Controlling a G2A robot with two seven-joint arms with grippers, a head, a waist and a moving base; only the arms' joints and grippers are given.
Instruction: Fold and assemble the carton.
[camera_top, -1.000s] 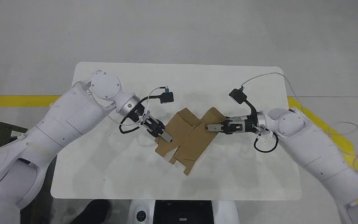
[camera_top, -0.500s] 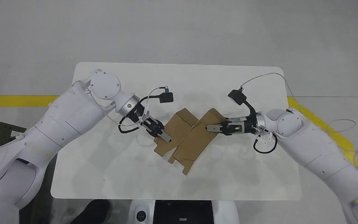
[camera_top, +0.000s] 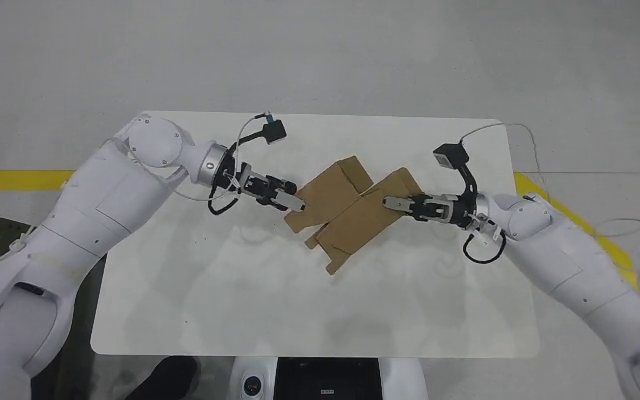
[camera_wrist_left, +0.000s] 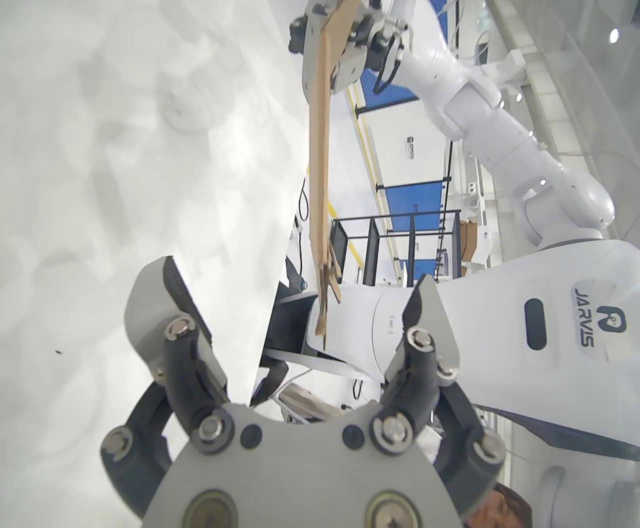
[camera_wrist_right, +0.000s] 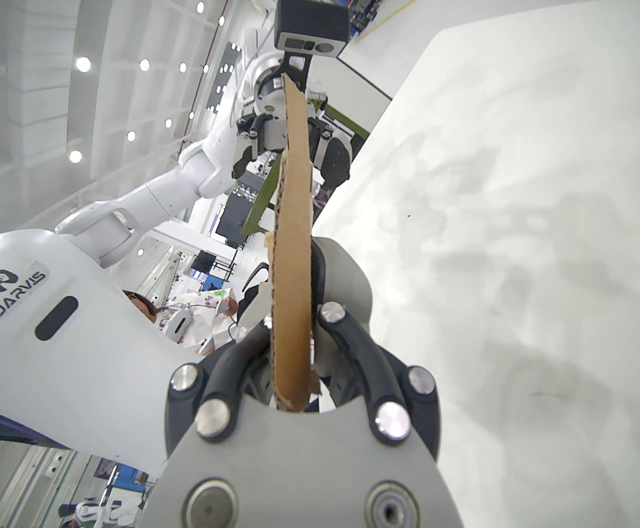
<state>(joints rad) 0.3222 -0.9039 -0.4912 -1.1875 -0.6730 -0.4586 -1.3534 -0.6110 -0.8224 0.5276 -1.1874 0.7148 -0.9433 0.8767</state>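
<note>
We see the flat carton (camera_top: 345, 205) held clear of the worktop (camera_top: 200, 300) (edge-on to both wrists): the right gripper (camera_top: 392, 203) clenches its fingers on one end, we judge so the left gripper (camera_top: 292, 194), fingers spread, can take the opposite edge

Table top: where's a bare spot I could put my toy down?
The widest bare patch lies between the carton and the table edge nearest the robot. A thinner strip runs between the carton and the far edge. The middle is crowded: the carton, with the left claw and right claw at its ends.
</note>
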